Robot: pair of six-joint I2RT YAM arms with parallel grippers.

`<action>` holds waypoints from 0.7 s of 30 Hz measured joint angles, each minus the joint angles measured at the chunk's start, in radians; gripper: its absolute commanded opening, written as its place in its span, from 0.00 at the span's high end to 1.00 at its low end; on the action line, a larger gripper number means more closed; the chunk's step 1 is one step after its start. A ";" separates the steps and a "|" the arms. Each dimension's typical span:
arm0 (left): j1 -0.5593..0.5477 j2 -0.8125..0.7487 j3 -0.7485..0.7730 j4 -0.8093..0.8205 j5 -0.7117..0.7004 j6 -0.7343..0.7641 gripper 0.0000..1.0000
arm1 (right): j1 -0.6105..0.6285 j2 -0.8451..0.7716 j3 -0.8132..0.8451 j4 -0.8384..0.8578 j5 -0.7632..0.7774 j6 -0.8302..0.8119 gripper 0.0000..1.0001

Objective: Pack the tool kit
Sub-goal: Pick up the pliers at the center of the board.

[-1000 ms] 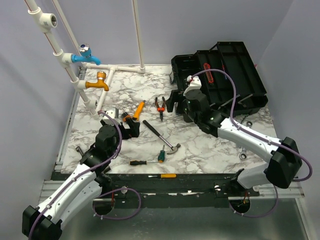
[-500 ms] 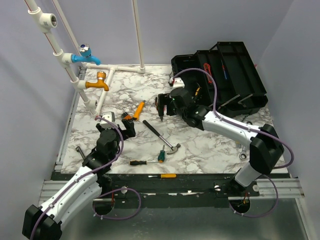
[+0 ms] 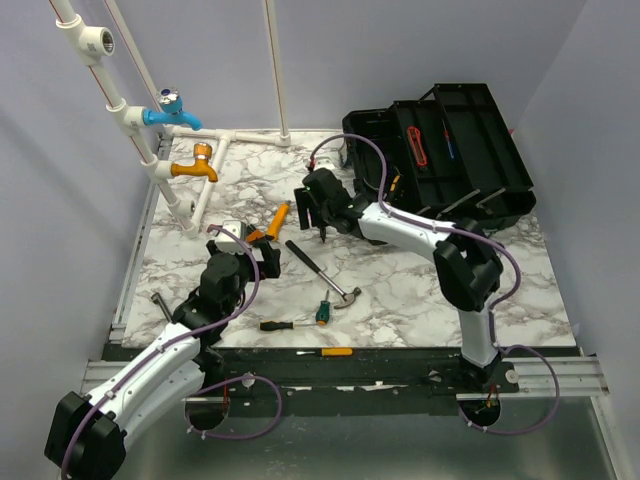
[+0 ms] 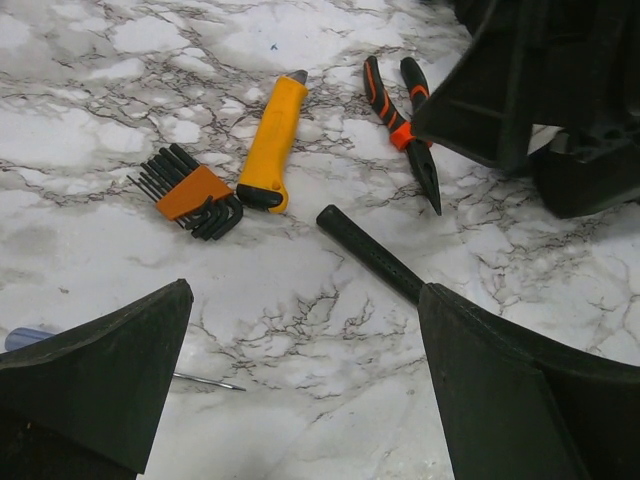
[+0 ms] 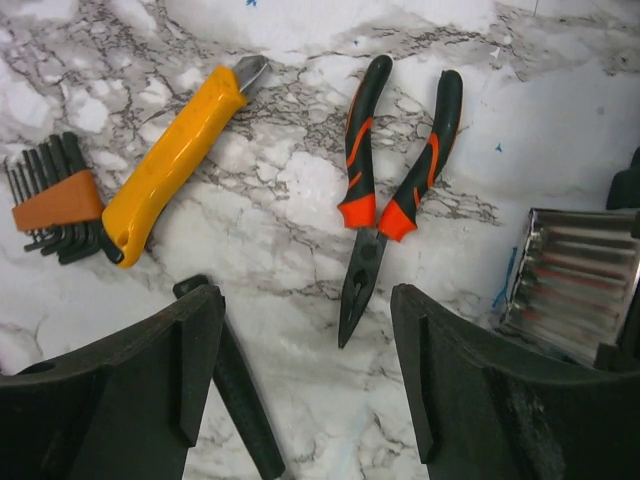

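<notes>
The black toolbox (image 3: 450, 150) stands open at the back right with a few tools inside. My right gripper (image 3: 313, 215) (image 5: 305, 310) hovers open just above the red-black pliers (image 5: 400, 200) (image 4: 405, 130), whose tip points into the gap between the fingers. To the left lie a yellow knife (image 3: 278, 218) (image 5: 175, 165) and an orange hex key set (image 4: 190, 190) (image 5: 55, 205). The hammer (image 3: 325, 275) lies mid-table, with its handle (image 4: 375, 255) reaching towards my left gripper (image 3: 262, 255) (image 4: 305, 300), which is wide open and empty.
Two screwdrivers (image 3: 323, 310) (image 3: 280, 324) lie near the front and a yellow one (image 3: 335, 351) on the front rail. A blue-handled screwdriver (image 4: 25, 338) lies by my left finger. A ribbed silver piece (image 5: 575, 280) sits right of the pliers. White pipes with taps (image 3: 175, 115) stand back left.
My right arm has swung left from the toolbox to above the pliers, and its jaws have narrowed slightly. My left gripper has come down slightly, still wide open.
</notes>
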 measured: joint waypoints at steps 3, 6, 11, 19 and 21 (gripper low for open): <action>0.000 0.013 0.004 0.002 0.008 0.000 0.02 | 0.000 0.078 0.084 -0.029 0.026 -0.006 0.35; 0.001 0.026 0.013 0.003 0.012 0.000 0.02 | 0.000 0.144 0.150 -0.057 0.048 -0.021 0.39; 0.001 0.026 0.013 0.003 0.017 0.000 0.02 | -0.014 0.251 0.272 -0.102 0.058 -0.032 0.41; 0.002 0.023 0.013 0.005 0.021 0.000 0.02 | -0.060 0.342 0.349 -0.125 0.048 -0.035 0.45; 0.002 0.023 0.013 0.005 0.022 0.000 0.02 | -0.067 0.352 0.351 -0.123 0.048 -0.033 0.50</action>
